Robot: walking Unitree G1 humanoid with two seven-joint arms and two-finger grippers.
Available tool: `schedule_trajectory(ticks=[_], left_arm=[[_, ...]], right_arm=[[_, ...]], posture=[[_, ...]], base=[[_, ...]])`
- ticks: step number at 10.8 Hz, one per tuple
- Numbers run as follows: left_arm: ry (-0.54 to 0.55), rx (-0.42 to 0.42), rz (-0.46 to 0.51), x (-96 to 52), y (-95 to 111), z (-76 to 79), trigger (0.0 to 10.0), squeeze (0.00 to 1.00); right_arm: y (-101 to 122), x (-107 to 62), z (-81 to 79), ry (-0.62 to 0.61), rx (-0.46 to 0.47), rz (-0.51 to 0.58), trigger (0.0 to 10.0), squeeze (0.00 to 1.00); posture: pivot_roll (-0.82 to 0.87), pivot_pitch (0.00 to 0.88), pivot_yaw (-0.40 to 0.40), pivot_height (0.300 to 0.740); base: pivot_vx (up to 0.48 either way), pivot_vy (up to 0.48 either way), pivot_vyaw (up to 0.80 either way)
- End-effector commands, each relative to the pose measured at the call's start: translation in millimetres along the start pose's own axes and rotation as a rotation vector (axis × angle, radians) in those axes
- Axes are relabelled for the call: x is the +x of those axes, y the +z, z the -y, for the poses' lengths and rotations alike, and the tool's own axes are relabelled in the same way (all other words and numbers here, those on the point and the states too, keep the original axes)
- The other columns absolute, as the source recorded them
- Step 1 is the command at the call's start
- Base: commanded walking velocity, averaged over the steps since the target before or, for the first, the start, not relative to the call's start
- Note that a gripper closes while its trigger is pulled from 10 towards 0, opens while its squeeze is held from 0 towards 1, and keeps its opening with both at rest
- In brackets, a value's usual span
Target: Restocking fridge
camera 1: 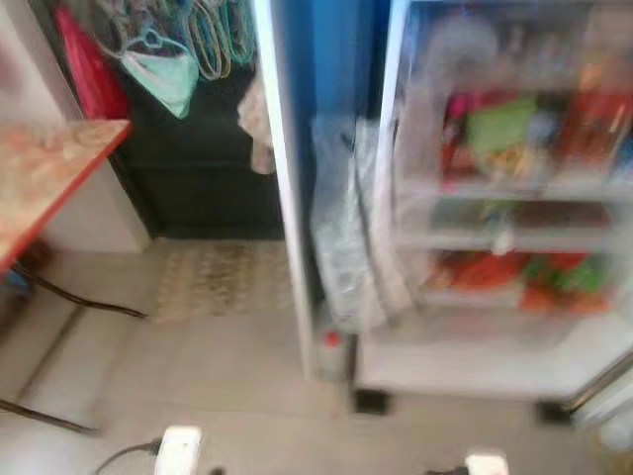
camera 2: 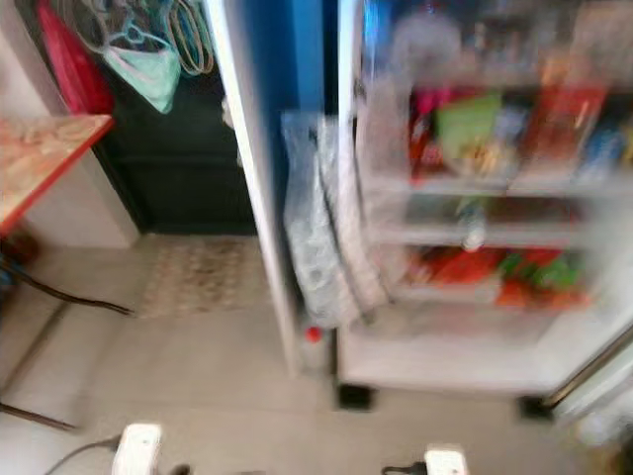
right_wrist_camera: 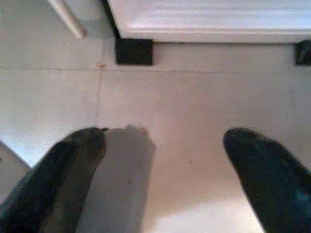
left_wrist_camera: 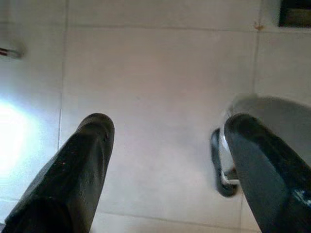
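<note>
Head views blurred throughout; fine detail unreliable.

Tiled floor [camera 1: 227, 376]: pale, takes up the lower half of both eye views, with a patterned mat [camera 1: 223, 279] lying ahead on the robot's left.

Fridge [camera 1: 475, 366]: white, stands open on the right side. Shelves [camera 1: 514, 237] carry red, green and orange packets, none identifiable through the blur. Top and right edge of the cabinet cut off. Black feet [right_wrist_camera: 133, 51] sit on the floor under its base, seen from the right wrist.

Blue panel with white edge [camera 1: 287, 198]: upright, just left of the fridge. Clear plastic bags [camera 1: 341, 228] hang or lean between the two; contents not readable. A small red-capped item [camera 1: 331, 341] sits at their foot.

Table [camera 1: 49, 163]: reddish top, far left, cut off by the frame.

Hangers [camera 1: 188, 45]: top left, against a dark background.

Left gripper [left_wrist_camera: 165, 160]: points down at bare tile, fingers spread apart, nothing between them. A grey rounded object beside one finger is unidentifiable.

Right gripper [right_wrist_camera: 163, 170]: points down at tile near the fridge base, fingers spread, holding nothing.
</note>
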State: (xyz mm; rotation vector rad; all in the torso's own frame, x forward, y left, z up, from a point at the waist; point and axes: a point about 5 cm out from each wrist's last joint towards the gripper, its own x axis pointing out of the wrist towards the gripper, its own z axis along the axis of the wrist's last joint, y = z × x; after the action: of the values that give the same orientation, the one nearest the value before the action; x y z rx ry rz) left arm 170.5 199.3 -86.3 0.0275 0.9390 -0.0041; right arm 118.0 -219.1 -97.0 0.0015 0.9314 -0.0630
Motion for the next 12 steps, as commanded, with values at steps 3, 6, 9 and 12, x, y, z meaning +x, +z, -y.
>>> schedule_trajectory(ticks=[3,6,9,12], left_arm=[[0.003,0.011,-0.02,-1.1,-3.3,-4.6,10.0,0.0],[0.003,0.01,-0.026,-1.1,-4.4,-3.4,10.0,0.0],[0.001,0.013,-0.026,-0.5,-2.6,-2.9,10.0,0.0],[-0.008,0.045,-0.025,0.1,-0.3,-2.4,10.0,0.0]], right_arm=[[-36.7,-10.9,-9.2,0.029,-0.001,-0.15,10.0,0.0],[-34.2,-10.5,-8.2,0.028,0.011,-0.126,10.0,0.0],[-34.2,-10.3,-8.1,0.026,0.019,-0.131,10.0,0.0],[-34.1,-10.0,-7.6,0.024,0.02,-0.139,10.0,0.0]], posture=[[-0.01,0.0,0.072,0.656],[-0.01,0.0,0.066,0.676],[0.0,0.0,0.067,0.726],[0.0,0.0,0.065,0.74]], base=[[0.0,0.0,0.0],[0.0,0.0,0.0],[0.0,0.0,0.0],[0.0,0.0,0.0]])
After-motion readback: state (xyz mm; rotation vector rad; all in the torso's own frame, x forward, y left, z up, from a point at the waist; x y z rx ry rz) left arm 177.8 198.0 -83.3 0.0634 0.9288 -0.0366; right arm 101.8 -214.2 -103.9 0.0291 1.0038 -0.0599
